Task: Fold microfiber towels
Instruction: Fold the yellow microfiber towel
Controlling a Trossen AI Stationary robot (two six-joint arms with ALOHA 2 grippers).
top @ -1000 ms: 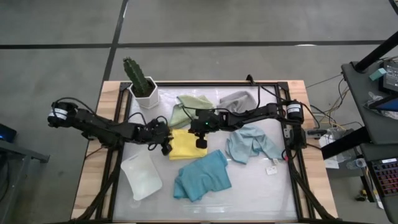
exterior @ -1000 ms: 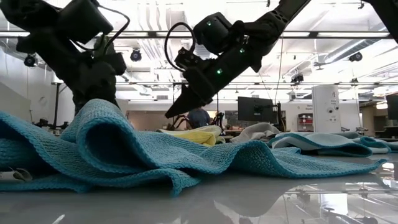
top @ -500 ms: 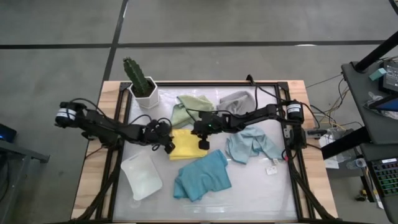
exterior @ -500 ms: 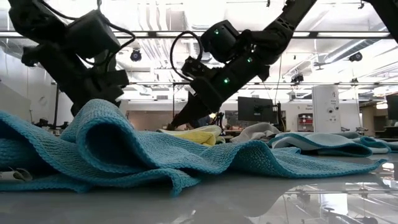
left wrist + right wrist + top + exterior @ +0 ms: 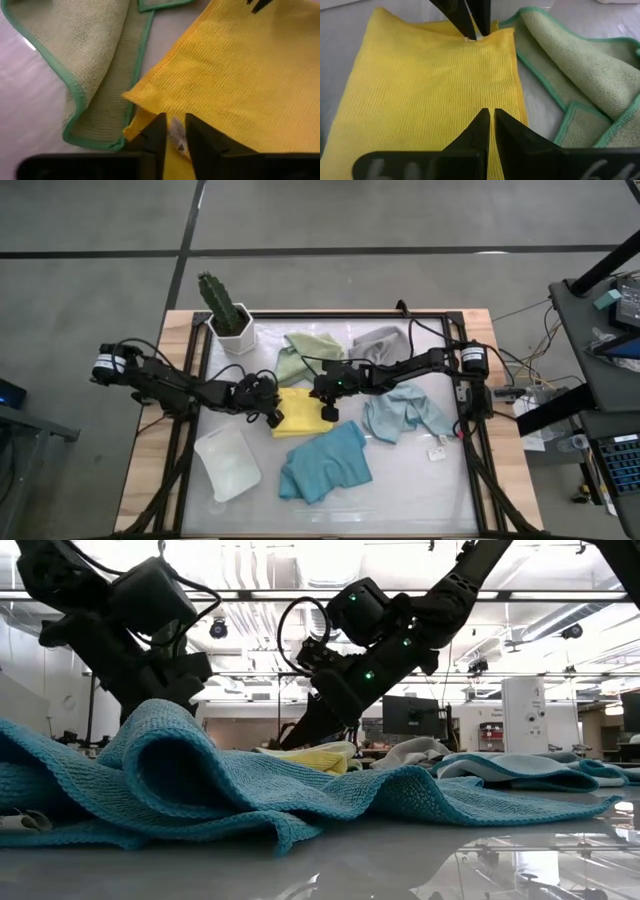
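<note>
- Two grippers flank the soft yellow microfiber towel (image 5: 298,412).
- Left gripper (image 5: 174,131) pinches its corner, jaws nearly closed.
- Right gripper (image 5: 488,117) presses the opposite edge, jaws closed, seemingly empty.

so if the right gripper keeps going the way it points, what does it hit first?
More yellow towel, which it's pressing on; straight beyond it, probably the left gripper, which grips the opposite edge. Depth between them is unclear.
</note>
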